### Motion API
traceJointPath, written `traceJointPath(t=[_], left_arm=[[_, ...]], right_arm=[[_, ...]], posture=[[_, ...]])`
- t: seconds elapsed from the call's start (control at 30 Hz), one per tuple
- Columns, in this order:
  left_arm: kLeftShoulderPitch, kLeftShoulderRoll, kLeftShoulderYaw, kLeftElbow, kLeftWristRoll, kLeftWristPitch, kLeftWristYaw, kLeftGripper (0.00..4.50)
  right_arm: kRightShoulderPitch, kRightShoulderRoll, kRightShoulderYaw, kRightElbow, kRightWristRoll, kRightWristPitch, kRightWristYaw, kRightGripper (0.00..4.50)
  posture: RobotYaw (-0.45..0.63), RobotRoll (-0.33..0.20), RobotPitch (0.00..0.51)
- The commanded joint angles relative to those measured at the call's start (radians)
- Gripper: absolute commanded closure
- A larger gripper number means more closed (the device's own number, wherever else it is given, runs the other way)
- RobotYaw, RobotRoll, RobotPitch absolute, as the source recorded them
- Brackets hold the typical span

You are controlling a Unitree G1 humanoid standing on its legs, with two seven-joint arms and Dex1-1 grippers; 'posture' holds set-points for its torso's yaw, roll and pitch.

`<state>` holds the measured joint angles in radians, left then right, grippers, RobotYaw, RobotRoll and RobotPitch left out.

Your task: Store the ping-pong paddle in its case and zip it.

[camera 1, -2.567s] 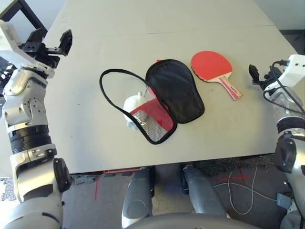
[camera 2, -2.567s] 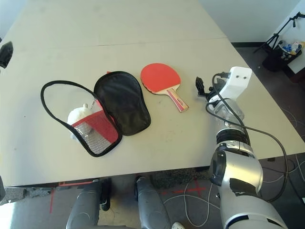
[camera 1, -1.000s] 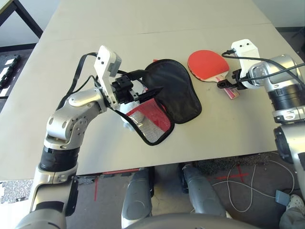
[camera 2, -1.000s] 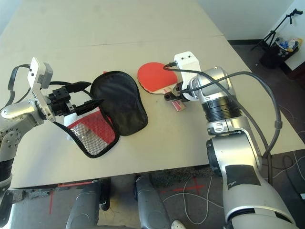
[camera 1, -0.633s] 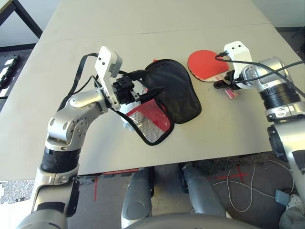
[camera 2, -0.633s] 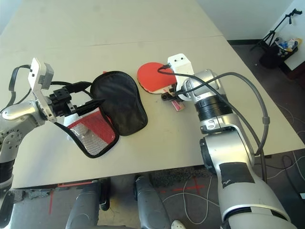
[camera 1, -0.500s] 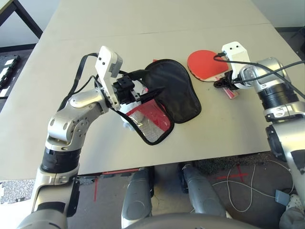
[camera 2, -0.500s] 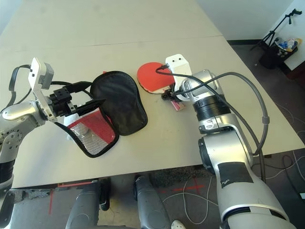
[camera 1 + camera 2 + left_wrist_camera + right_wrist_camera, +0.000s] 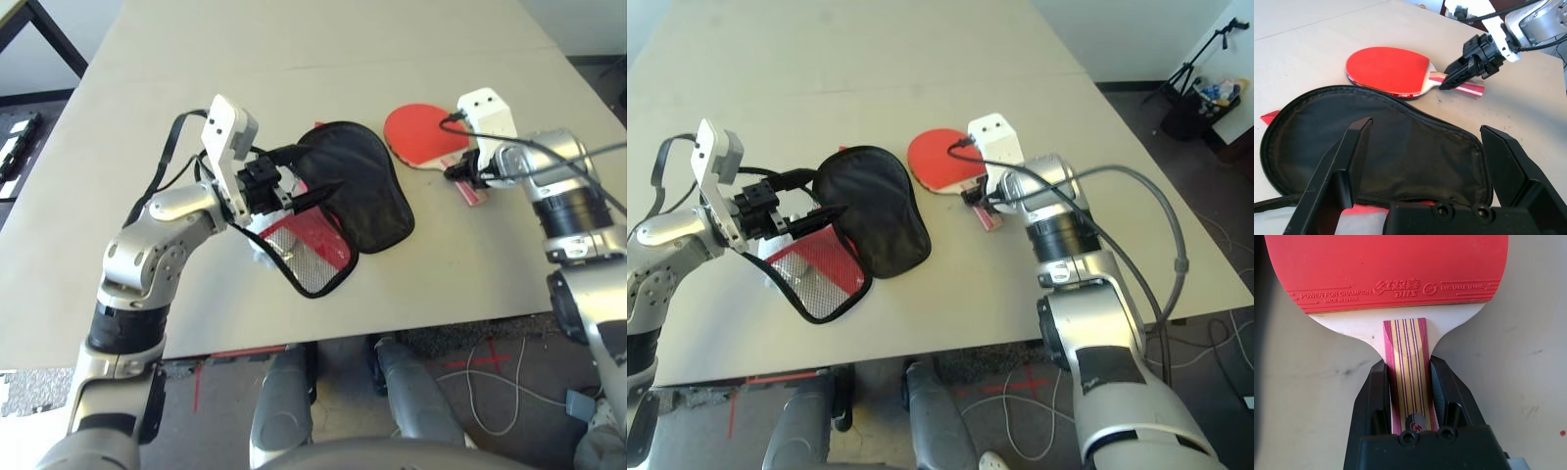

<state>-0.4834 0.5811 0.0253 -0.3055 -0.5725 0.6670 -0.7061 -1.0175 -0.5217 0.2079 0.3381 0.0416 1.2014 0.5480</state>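
The ping-pong paddle (image 9: 419, 135) lies flat at the table's right, red face up, its striped handle (image 9: 1406, 347) pointing toward me. My right gripper (image 9: 1408, 364) is shut on that handle, one black finger against each side. The case (image 9: 361, 196) lies unzipped in the middle, its black lining flap upward, with a red mesh pocket (image 9: 312, 253) at the near end. My left gripper (image 9: 316, 167) hovers open just above the flap's left edge, its fingers (image 9: 1344, 161) spread wide and holding nothing.
A pale white cloth lump (image 9: 261, 253) sits partly under the case's open left half, below my left arm. The black zipper loop (image 9: 167, 157) arcs out behind that arm. The table's front edge (image 9: 392, 328) runs close to the case.
Both arms swung in from the table's sides: the left gripper came over the case, and the right reached the paddle handle and closed on it. The paddle shifted slightly left.
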Motion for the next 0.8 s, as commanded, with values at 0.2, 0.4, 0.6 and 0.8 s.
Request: traceJointPath(t=[0.2,0.4,0.6,0.8], left_arm=[[0.002,-0.001,-0.017,-0.001,0.011,0.003,-0.010,0.00],[0.003,0.001,-0.019,-0.003,0.011,0.005,-0.014,0.00],[0.001,0.004,-0.023,-0.008,0.010,0.013,-0.018,0.00],[-0.004,0.003,-0.027,-0.010,0.011,0.020,-0.021,0.00]], right_arm=[[0.008,0.041,-0.074,-0.207,0.013,0.045,-0.083,3.35],[0.036,0.166,-0.099,-0.381,0.029,0.183,-0.160,3.35],[0.074,0.354,-0.125,-0.476,0.012,0.296,-0.284,3.35],[0.100,0.490,-0.122,-0.504,-0.020,0.348,-0.403,3.35]], posture=[[-0.02,0.000,0.237],[-0.02,0.000,0.242],[-0.02,0.000,0.250],[-0.02,0.000,0.263]])
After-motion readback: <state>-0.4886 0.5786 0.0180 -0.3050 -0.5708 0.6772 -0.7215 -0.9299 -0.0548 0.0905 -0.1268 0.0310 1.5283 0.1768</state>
